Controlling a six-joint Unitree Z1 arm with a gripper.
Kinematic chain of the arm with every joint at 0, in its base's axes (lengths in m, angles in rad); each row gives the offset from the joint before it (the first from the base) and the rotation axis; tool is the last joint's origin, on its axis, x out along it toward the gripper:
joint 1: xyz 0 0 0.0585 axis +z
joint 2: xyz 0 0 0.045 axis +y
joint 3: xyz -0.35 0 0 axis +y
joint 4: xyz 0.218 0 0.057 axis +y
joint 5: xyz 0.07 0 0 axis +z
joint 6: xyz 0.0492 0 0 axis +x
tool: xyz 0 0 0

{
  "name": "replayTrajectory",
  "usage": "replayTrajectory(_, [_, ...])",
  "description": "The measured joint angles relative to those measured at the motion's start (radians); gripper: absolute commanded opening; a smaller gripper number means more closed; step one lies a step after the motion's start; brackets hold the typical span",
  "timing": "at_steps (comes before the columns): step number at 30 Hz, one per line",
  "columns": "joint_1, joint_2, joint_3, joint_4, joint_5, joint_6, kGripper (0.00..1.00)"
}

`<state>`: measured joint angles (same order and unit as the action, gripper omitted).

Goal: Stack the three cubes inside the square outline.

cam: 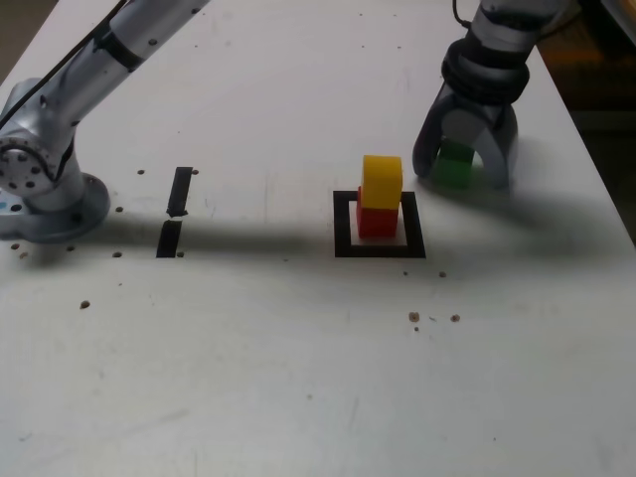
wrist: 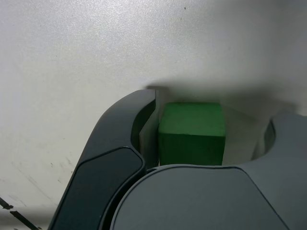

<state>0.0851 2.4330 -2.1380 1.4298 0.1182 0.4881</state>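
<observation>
Jaws straddle the green cube point(cam: 455, 165), one finger on each side, and I cannot tell whether they are pressing it or standing just clear. In my exterior view the gripper point(cam: 463, 169) reaches down to the white table point(cam: 298, 378), with the green cube resting on it. At about eight o'clock from that cube I see the yellow cube point(cam: 382, 181) stacked on the red cube point(cam: 377, 221), both inside the square outline point(cam: 343, 224).
</observation>
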Motion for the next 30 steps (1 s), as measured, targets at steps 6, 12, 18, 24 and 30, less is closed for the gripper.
replayTrajectory(6, [-0.022, 0.000, -0.006, -0.014, -0.013, -0.007, 0.47])
replayTrajectory(12, [-0.024, 0.000, -0.006, -0.015, -0.018, -0.009, 0.37])
replayTrajectory(18, [-0.024, 0.000, -0.006, -0.015, -0.016, -0.009, 0.33])
replayTrajectory(24, [-0.024, -0.010, -0.007, -0.010, -0.009, -0.009, 0.23])
replayTrajectory(30, [-0.039, -0.068, -0.035, 0.058, -0.006, -0.030, 0.20])
